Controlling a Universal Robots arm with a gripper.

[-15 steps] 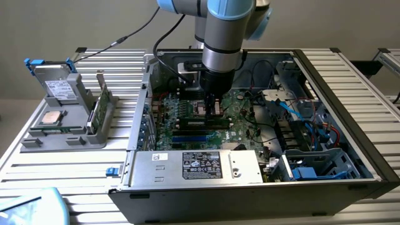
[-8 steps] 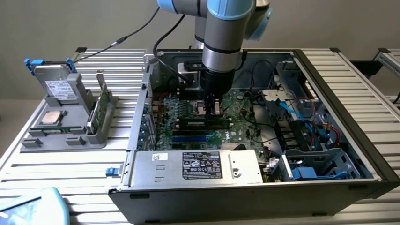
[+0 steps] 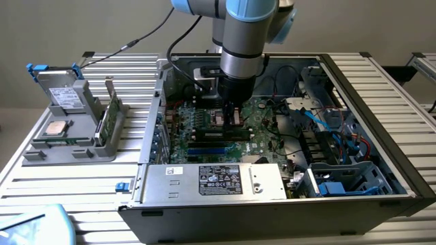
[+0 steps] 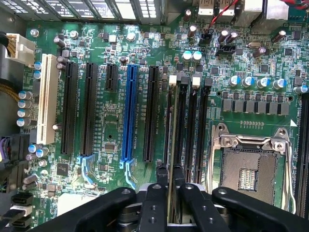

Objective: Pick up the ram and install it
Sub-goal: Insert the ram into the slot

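My gripper [image 3: 232, 116] [image 4: 169, 176] is down inside the open computer case [image 3: 381, 117], just above the motherboard [image 4: 111, 159]. Its two black fingers [image 4: 161, 176] are shut on the ram [image 4: 169, 145], which I see edge-on as a thin dark-green strip running away from the fingers. In the exterior view the ram [image 3: 219, 134] is a dark bar lying low over the board under the fingers. It is lined up with the outermost black memory slot, the one with a white latch [image 4: 172, 81], beside the other memory slots [image 4: 192, 135]. I cannot tell whether it is seated.
The open processor socket [image 4: 248, 162] lies beside the memory slots. Blue [image 4: 129, 113] and black expansion slots sit on the other side. A grey holder [image 3: 75, 138] at the exterior view's left carries another green stick [image 3: 112, 113], a processor chip [image 3: 54, 128] and a drive [image 3: 65, 94]. Cables [image 3: 320, 120] crowd the case's right.
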